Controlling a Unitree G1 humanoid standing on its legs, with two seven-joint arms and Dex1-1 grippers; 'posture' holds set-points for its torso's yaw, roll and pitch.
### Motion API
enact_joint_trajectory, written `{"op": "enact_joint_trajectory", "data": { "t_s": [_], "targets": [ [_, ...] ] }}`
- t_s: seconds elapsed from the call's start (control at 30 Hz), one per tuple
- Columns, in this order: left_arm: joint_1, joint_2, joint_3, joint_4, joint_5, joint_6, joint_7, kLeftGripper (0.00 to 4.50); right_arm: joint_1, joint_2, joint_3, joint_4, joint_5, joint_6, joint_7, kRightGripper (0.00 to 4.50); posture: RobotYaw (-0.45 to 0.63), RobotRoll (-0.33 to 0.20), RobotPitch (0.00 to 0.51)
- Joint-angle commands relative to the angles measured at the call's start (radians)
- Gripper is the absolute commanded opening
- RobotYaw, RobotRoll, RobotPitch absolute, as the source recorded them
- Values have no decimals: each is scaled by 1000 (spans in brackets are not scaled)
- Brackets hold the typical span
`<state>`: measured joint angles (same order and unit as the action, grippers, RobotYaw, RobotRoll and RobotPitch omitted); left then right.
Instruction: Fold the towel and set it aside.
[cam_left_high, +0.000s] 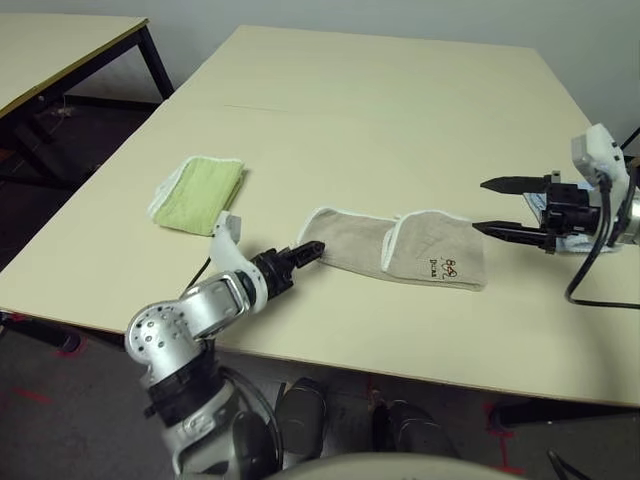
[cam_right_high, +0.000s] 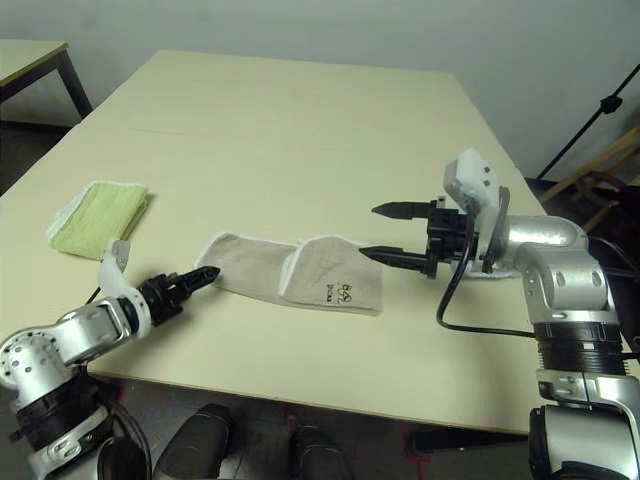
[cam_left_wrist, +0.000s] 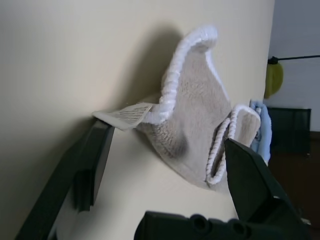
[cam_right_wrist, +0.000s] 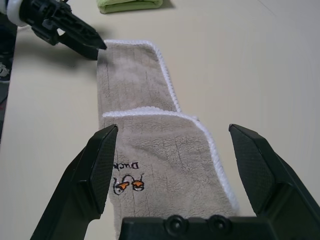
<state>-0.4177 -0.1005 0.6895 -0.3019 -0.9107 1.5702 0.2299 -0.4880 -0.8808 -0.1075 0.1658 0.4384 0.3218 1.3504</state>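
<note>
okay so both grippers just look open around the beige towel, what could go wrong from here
1. The left gripper sits right at the end of the towel; pulling away could drag the fold open.
2. The folded flap lies loosely on the lower layer, so lifting by one end may let it unfold.
3. Setting it aside leftward could bump the green towel.

light blue towel (cam_left_wrist: 262, 127): mostly hidden behind the right gripper
embroidery (cam_left_high: 449, 267): lettering reads "Duck"
</note>
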Motion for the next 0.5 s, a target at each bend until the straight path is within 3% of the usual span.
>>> {"op": "enact_joint_trajectory", "data": {
  "t_s": [0.03, 0.27, 0.33, 0.4, 0.5],
  "targets": [
    [-36, -79, 41, 63, 42, -23, 43, 4500, 14, -21, -24, -27, 20, 20, 3, 4464, 140, 0, 138],
    [-7, -97, -4, 63, 30, -5, 28, 4500, 40, -54, -22, -58, 43, 71, 22, 4464, 138, 0, 141],
    [25, -59, -86, 19, 27, -33, -16, 4500, 38, -51, -27, -64, 54, 88, 15, 4464, 149, 0, 138],
    [72, 31, -210, -35, 35, -79, -102, 4500, 32, -47, -27, -67, 56, 93, 10, 4464, 156, 0, 135],
    [120, 118, -260, -86, 21, -70, -162, 4500, 8, -34, -16, -53, 51, 93, 3, 4464, 172, 0, 133]
  ]
}}
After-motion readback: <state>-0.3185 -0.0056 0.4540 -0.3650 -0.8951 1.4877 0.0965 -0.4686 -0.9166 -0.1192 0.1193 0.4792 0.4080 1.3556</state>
